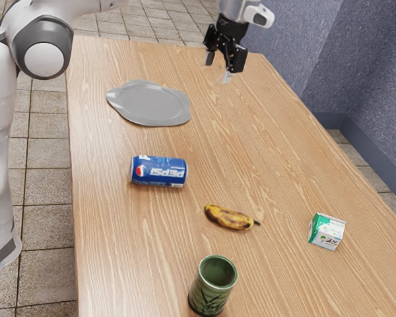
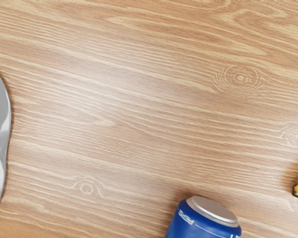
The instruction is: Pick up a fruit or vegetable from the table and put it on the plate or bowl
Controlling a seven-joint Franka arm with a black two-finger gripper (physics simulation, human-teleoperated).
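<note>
Gripper (image 1: 218,69) hangs over the wooden table (image 1: 284,152), fingers apart, nothing held. Grey plate (image 1: 148,102) sits near it, off to one side. Banana (image 1: 231,217) lies flat well away, beyond the Pepsi can (image 1: 158,171).

Grained wooden table (image 1: 284,145), glossy metal can (image 1: 159,172), glazed cup (image 1: 213,285).

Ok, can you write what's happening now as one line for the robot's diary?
stage: before pickup | pincer: open, empty, above table | banana: lying on table | plate: empty
</note>
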